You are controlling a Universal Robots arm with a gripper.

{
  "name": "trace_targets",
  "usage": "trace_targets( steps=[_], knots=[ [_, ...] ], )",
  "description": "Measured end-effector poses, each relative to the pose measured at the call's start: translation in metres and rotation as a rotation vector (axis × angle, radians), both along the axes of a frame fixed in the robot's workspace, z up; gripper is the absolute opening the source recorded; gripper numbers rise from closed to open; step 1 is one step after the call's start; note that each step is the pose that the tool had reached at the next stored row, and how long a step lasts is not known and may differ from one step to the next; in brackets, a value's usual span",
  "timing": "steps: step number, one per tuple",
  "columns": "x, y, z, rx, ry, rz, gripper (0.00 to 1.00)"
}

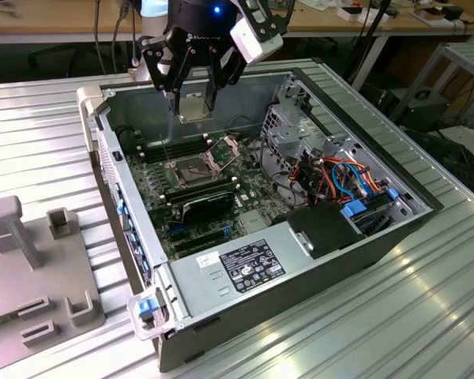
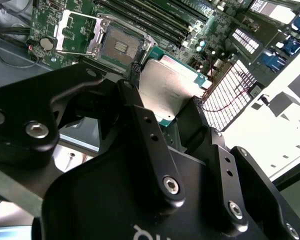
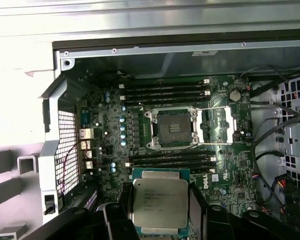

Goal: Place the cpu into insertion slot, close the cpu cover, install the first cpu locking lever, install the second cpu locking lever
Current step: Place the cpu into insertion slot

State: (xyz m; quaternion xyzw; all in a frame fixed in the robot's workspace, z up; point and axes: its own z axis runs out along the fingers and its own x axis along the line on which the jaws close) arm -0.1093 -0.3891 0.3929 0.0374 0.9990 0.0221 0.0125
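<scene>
The gripper pinches the chip by its edges, up in the air over the motherboard, apart from the uncovered socket.

Bright light, patches of white glare.

A black label on the grey power supply box carried fine white print and small symbols, too small to read. Faint lines of print on the metal top of the chip were also illegible. White lettering on the black body of the tool ran partly out of view.
</scene>
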Motion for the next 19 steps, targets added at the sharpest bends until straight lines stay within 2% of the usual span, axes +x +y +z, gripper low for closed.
trace_targets(
  steps=[7, 9, 10, 13, 18, 19],
  knots=[
    [0.0002, 0.0111, 0.0000, 0.0000, -0.0001, 0.000, 0.54],
    [0.0006, 0.0157, -0.0001, 0.0000, 0.0000, 0.000, 0.54],
    [0.0007, 0.0161, -0.0001, 0.0000, 0.0000, -0.002, 0.54],
    [0.0007, 0.0163, -0.0005, 0.0000, -0.0001, -0.050, 0.54],
    [0.0007, 0.0164, -0.0008, -0.0001, 0.0000, -0.164, 0.54],
    [0.0007, 0.0164, -0.0008, 0.0000, 0.0000, -0.176, 0.54]
  ],
)
